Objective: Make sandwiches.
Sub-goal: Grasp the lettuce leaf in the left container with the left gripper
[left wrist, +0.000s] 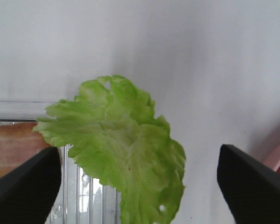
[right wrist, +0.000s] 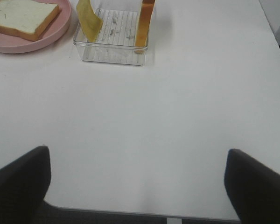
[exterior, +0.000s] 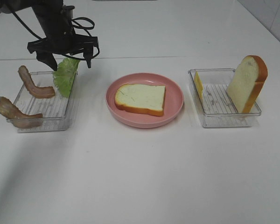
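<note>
A pale bread slice [exterior: 141, 98] with orange-brown crust lies flat on the round pink plate [exterior: 175, 110] at the table's middle. It also shows in the right wrist view [right wrist: 22, 17]. My left gripper [exterior: 69, 63] is open and hangs just above the green lettuce leaf [exterior: 65, 77], which leans upright on the right wall of the left clear tray [exterior: 60, 116]. In the left wrist view the lettuce [left wrist: 121, 149] sits between the open fingers [left wrist: 23, 186]. Two bacon strips [exterior: 33, 84] [exterior: 16, 114] lie in that tray. My right gripper [right wrist: 137, 184] is open over bare table.
The right clear tray [exterior: 219, 119] holds a second bread slice [exterior: 246, 84] standing upright and a yellow cheese slice [exterior: 198, 85] leaning on its left wall. The right wrist view shows the same tray [right wrist: 107, 53] and cheese [right wrist: 87, 18].
</note>
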